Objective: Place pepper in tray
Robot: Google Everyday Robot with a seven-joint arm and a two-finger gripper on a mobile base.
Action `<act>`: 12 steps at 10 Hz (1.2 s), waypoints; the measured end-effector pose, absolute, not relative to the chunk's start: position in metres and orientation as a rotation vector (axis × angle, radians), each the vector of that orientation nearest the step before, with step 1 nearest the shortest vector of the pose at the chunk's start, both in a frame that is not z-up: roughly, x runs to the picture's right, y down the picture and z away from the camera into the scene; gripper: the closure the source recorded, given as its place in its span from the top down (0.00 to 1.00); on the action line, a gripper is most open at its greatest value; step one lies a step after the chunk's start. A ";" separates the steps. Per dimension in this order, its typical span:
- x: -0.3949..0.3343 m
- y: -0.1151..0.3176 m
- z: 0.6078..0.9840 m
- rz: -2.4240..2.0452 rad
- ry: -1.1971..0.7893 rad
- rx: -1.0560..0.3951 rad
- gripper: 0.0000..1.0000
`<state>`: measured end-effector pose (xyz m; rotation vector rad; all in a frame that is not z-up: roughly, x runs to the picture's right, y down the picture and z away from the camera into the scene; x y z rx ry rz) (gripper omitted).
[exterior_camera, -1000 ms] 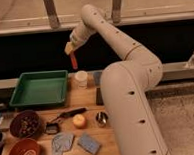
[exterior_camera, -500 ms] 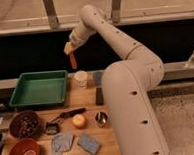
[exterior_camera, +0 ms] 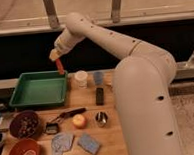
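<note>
The pepper (exterior_camera: pixel 60 66) is a slim red-orange chili hanging point-down from my gripper (exterior_camera: pixel 55 56), which is shut on its top end. It hangs above the far right corner of the green tray (exterior_camera: pixel 39 89), just over the rim, clear of the tray floor. The tray sits at the table's back left and holds nothing. My white arm reaches in from the right foreground and hides the right part of the table.
A white cup (exterior_camera: pixel 81 78), a blue cup (exterior_camera: pixel 98 78) and a black block (exterior_camera: pixel 99 96) stand right of the tray. In front lie an orange fruit (exterior_camera: pixel 79 121), a brown bowl (exterior_camera: pixel 25 123), a red bowl (exterior_camera: pixel 24 153), a black utensil (exterior_camera: pixel 68 114) and blue-grey cloths (exterior_camera: pixel 89 142).
My gripper with the pepper has shifted slightly left and down toward the tray's far right corner. Nothing else moved.
</note>
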<state>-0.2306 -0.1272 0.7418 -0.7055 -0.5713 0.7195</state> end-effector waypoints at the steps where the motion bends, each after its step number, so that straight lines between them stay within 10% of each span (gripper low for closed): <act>1: -0.247 -0.117 0.732 0.686 -0.591 -0.715 0.00; 12: -0.324 -0.062 0.765 0.509 -0.594 -0.886 0.02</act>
